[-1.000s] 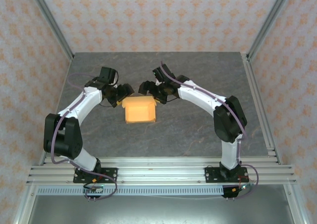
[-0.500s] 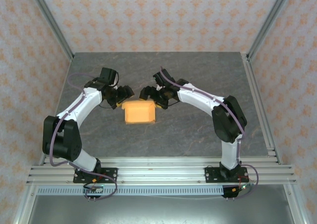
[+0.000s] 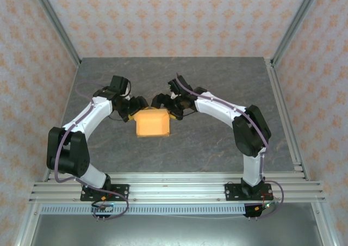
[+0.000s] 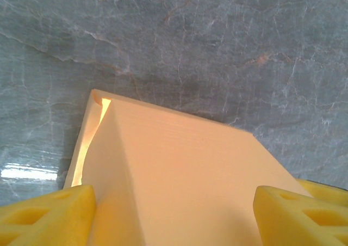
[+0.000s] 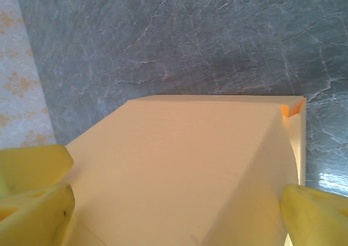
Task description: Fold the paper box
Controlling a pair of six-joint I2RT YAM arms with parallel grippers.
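Paper box (image 3: pixel 152 122) sits mid table (image 3: pixel 217 142), left gripper (image 3: pixel 136 105) and right gripper (image 3: pixel 165 103) jaws spread wide astride its far corners (can't tell if pinching), so an uneven nudge could pop the folds open.

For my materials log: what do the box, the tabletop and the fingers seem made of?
Paper box: thin matte tan card, creased folds. Tabletop: grey veined stone-look, slightly glossy; possibly laminate. Left fingers: yellow, matte, with cut-outs; probably soft plastic or foam.
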